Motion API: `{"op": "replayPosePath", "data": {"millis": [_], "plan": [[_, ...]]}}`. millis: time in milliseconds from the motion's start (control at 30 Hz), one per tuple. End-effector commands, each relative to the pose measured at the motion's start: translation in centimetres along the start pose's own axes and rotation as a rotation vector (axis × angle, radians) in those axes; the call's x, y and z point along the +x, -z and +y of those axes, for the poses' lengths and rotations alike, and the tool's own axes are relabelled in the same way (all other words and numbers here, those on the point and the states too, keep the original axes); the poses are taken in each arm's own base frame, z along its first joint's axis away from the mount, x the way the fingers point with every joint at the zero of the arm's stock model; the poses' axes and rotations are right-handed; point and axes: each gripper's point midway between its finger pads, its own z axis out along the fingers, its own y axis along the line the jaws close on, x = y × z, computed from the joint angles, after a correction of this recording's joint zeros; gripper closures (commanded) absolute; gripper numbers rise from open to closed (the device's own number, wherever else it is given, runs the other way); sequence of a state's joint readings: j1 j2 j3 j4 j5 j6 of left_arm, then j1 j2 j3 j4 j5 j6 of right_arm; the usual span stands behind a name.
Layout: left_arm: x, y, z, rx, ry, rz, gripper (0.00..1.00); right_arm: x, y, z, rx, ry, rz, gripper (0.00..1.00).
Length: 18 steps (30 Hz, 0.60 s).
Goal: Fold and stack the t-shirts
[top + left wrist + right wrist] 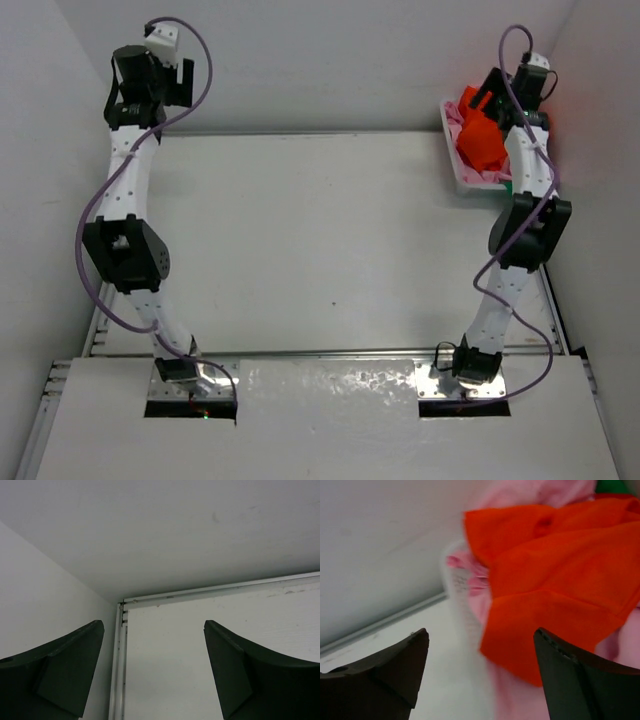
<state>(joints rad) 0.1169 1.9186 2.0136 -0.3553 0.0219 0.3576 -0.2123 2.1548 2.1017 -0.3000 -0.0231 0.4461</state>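
A pale grey-white table (pixel 330 240) fills the middle of the top view, bare across its centre, with a thin metal rail (pixel 120 655) running along its far and left edges. Plain white walls close it in at the back and on both sides. In the far right corner sits a white mesh basket (pixel 463 172), and the t-shirts are heaped in it. The orange shirt (pixel 482 140) lies on top in a crumpled mound, the pink shirt (pixel 458 112) spreads beneath and around it, a sliver of the green shirt (pixel 507 186) shows at the near edge, and a patch of red cloth (pixel 549 125) shows beyond the right arm. The left gripper (pixel 154 626) hangs over the far left corner, its jaws spread wide, with only the table and wall seen between them; it holds and touches nothing. The right gripper (pixel 481 632) hovers at the basket's left side, its jaws likewise wide apart and clamping nothing. The orange shirt (pixel 555 580) and pink shirt (pixel 505 695) fill its wrist view just beyond the fingers. Whether its right-hand finger brushes the cloth cannot be told.
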Motion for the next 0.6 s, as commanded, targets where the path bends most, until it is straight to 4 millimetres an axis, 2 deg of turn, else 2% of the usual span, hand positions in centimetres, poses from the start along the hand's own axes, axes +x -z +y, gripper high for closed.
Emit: {"op": "replayPosePath", "data": {"millis": [0, 33, 67, 100, 133, 167, 233, 267, 300, 333, 400, 433, 467, 500, 533, 567], "plan": [[2.9, 0.2, -3.2, 0.067, 0.006, 0.149, 0.19, -0.2, -3.2, -4.0, 0.066, -0.056, -0.025, 0.17], [3.1, 0.2, -3.4, 0.051, 0.0, 0.156, 0.19, 0.1, -4.1, -4.6, 0.071, -0.05, -0.025, 0.15], [2.8, 0.3, -4.7, 0.073, -0.015, 0.153, 0.19, -0.7, -4.8, -4.8, 0.066, -0.042, -0.056, 0.15], [2.7, 0.3, -5.4, 0.08, -0.038, 0.152, 0.19, -0.3, -5.6, -5.1, 0.066, -0.036, -0.061, 0.17], [3.1, 0.2, -5.7, 0.073, -0.051, 0.165, 0.19, 1.1, -6.9, -5.9, 0.078, -0.023, -0.048, 0.19], [3.0, 0.2, -7.5, 0.094, -0.073, 0.167, 0.19, 0.6, -7.4, -6.5, 0.107, -0.001, -0.086, 0.21], [4.2, 0.0, -8.2, 0.076, -0.124, 0.208, 0.19, 2.1, -8.9, -7.4, 0.117, -0.001, -0.083, 0.24], [5.2, -0.2, -8.9, 0.082, -0.151, 0.234, 0.19, 2.0, -9.4, -7.5, 0.112, 0.011, -0.103, 0.27], [5.8, -0.1, -10.0, 0.1, -0.213, 0.258, 0.19, 2.2, -9.8, -7.6, 0.11, 0.017, -0.106, 0.33], [7.1, -0.3, -10.3, 0.083, -0.247, 0.296, 0.19, 3.2, -10.4, -8.0, 0.114, 0.017, -0.09, 0.39], [8.0, -0.4, -10.6, 0.07, -0.272, 0.326, 0.19, 3.8, -10.6, -8.1, 0.115, 0.02, -0.082, 0.55], [8.4, -0.5, -10.5, 0.057, -0.266, 0.339, 0.19, 2.6, -10.1, -7.6, 0.107, 0.023, -0.113, 0.75], [8.3, -0.5, -10.4, 0.049, -0.259, 0.339, 0.19, 3.2, -9.9, -8.0, 0.122, 0.023, -0.102, 0.83], [8.0, -0.5, -10.4, 0.047, -0.256, 0.334, 0.19, 2.9, -9.5, -8.2, 0.133, 0.026, -0.109, 0.9], [7.7, -0.5, -10.4, 0.051, -0.253, 0.326, 0.19, 1.5, -8.4, -7.9, 0.14, 0.046, -0.127, 1.0], [7.7, -0.4, -10.6, 0.062, -0.252, 0.325, 0.19, 1.0, -7.9, -7.6, 0.15, 0.064, -0.128, 1.0]]}}
